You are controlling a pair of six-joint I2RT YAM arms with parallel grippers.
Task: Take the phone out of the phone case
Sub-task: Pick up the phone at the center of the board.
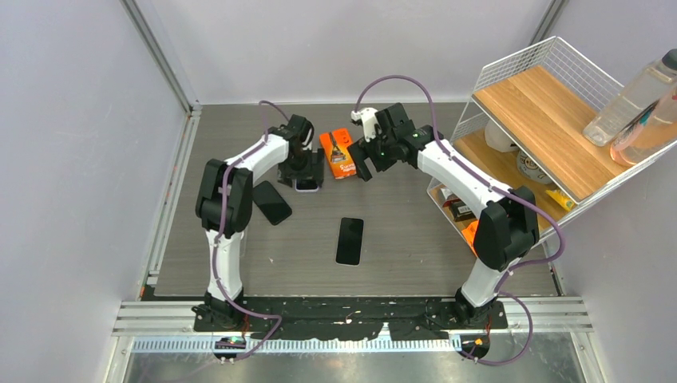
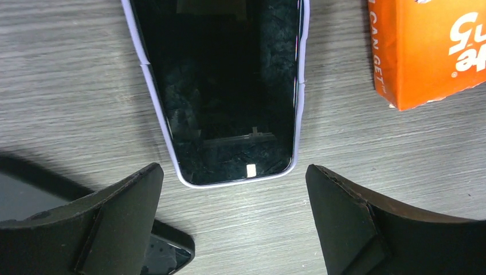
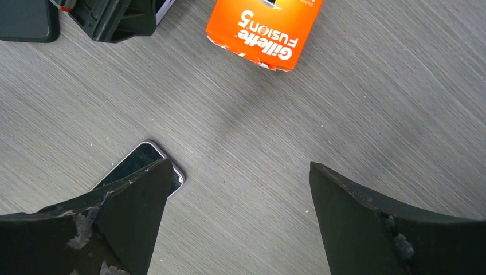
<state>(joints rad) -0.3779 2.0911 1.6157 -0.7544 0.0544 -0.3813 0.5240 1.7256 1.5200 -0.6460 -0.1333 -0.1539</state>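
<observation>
Black-and-white arms rise from the near edge of the grey wood-grain table [image 1: 415,255]. Nearest them, a bare black slab phone [image 1: 349,240] lies flat mid-table. A second dark flat slab [image 1: 271,202], phone or case I cannot tell, lies angled to its left and a little farther off.

The left arm [image 1: 219,199] folds at a raised elbow, and its forearm runs away and to the right with the wrist turned down. The left gripper [image 2: 232,171] hangs with its jaws spread wide. Its fingers [image 2: 114,217] flank one short end of the black-screened phone in a pale lilac case [image 2: 223,86] without touching it. That phone lies flat on the table, screen up.

The right arm [image 1: 503,223] reaches inward from the right. The right gripper [image 3: 240,165] is spread wide and empty over bare tabletop, near the orange Gillette Fusion5 carton [image 1: 338,153]. The carton lies just right of the cased phone.

A white wire rack with wooden shelves [image 1: 543,104] stands farthest right.
</observation>
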